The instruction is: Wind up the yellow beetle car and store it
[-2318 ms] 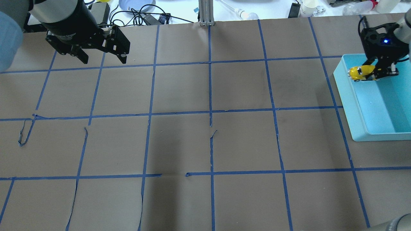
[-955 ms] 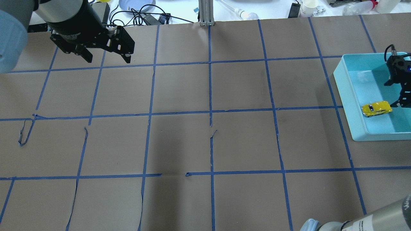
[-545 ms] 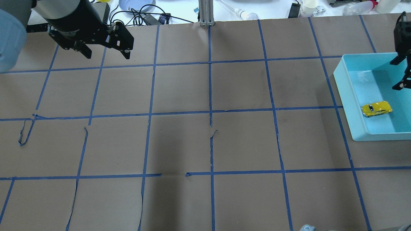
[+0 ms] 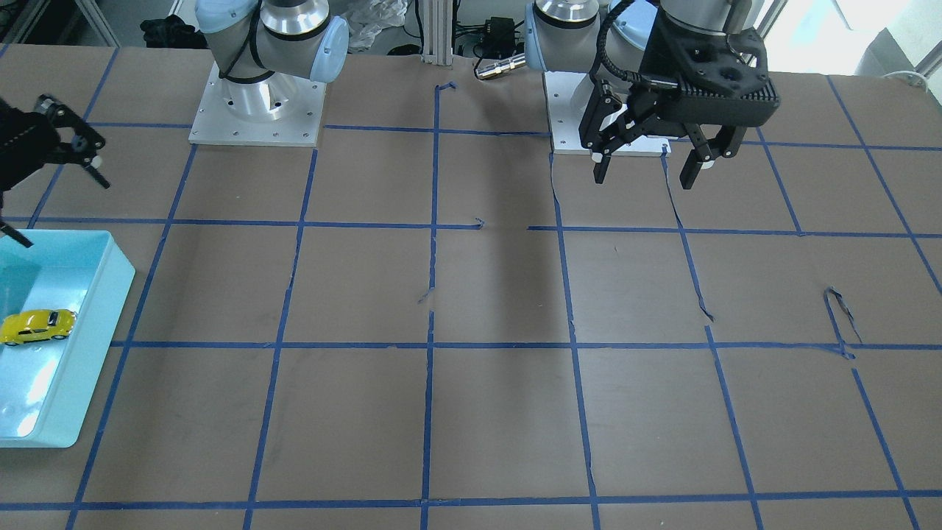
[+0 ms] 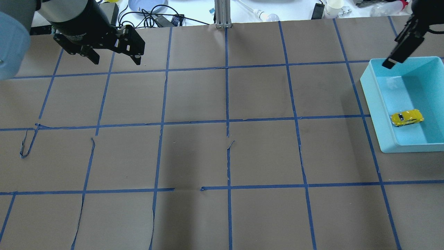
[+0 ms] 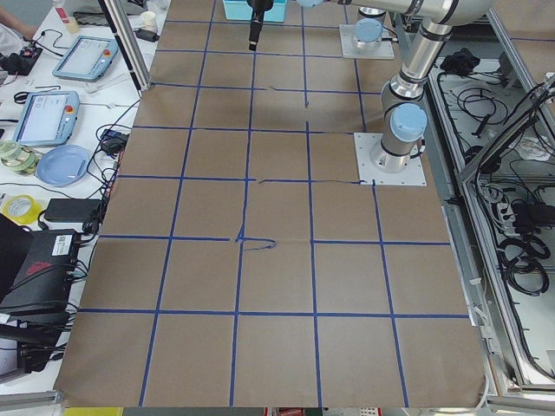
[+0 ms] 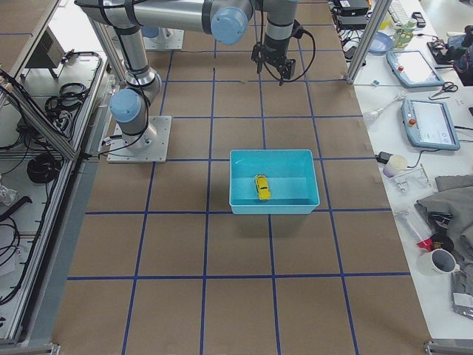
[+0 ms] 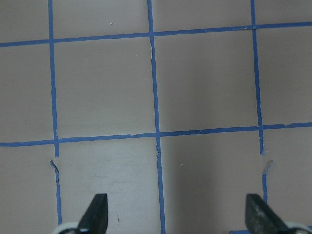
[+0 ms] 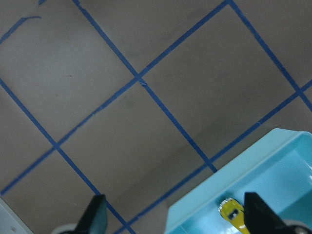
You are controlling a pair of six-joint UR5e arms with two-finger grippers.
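The yellow beetle car [image 5: 406, 118] lies on its wheels inside the light-blue bin [image 5: 376, 114] at the table's right end, near the bin's inner wall. It also shows in the front view [image 4: 37, 326], the right side view [image 7: 261, 187] and the right wrist view [image 9: 234, 214]. My right gripper [image 4: 70, 216] is open and empty, raised above the bin's robot-side end; only one of its fingers [image 5: 399, 50] shows from overhead. My left gripper [image 5: 116, 60] is open and empty, high over the table's left part.
The table is brown paper with a blue tape grid; a loose tape loop [image 5: 26, 146] curls up at the left. An aluminium post [image 5: 222, 14], cables, a plate [image 5: 147, 5] and a cup [image 5: 334, 7] sit beyond the far edge.
My right gripper let go of the car, which now lies in the bin. The gripper then rose and moved up and slightly left in the top view. The left gripper barely moved.
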